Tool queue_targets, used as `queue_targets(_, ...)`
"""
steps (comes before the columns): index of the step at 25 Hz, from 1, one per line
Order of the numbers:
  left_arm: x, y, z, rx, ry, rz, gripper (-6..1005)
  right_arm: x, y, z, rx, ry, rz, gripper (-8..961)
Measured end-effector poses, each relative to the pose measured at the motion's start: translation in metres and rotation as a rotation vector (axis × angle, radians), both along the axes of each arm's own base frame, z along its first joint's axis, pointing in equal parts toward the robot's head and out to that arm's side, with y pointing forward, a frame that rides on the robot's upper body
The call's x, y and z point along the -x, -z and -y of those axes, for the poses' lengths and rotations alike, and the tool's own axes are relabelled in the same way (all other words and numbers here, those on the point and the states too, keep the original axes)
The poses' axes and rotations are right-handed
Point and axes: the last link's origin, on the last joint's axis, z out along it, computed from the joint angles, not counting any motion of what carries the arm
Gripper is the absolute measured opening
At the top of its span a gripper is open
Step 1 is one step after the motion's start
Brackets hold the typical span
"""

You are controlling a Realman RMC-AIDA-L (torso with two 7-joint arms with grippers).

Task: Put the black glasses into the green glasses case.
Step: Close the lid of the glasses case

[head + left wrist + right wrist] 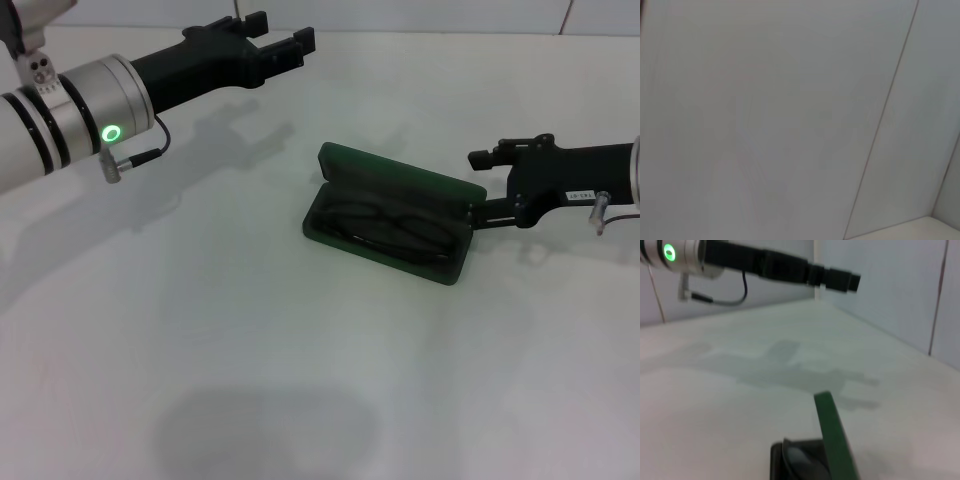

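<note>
The green glasses case (400, 176) lies open at the middle of the table, its lid standing up at the back. Inside the lower half lie the black glasses (395, 226), folded. My right gripper (483, 187) is at the case's right end, open, with one finger behind the lid's end and the other beside the lower half. In the right wrist view the lid's green edge (832, 440) stands close in front, with the dark inside of the case beside it. My left gripper (285, 32) hangs open and empty above the table's far left, well away from the case.
The white table (250, 380) runs out on all sides of the case. White tiled walls stand behind it, and they fill the left wrist view. The right wrist view shows the left arm (780, 265) stretched out far off.
</note>
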Motion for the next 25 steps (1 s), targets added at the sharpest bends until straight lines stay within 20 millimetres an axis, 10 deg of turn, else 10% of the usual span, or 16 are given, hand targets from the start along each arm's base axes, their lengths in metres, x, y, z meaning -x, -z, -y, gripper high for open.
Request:
queue_targets(15, 0.005, 0.001, 0.003, -0.001, -0.014, 0.004, 790, 0.019, 0.001, 0.027, -0.044, -0.172, -0.075, 759)
queue_targets(25, 0.003, 0.002, 0.001, -0.002, -0.005, -0.005, 790, 0.045, 0.036, 0.027, 0.134, -0.223, -0.048, 757)
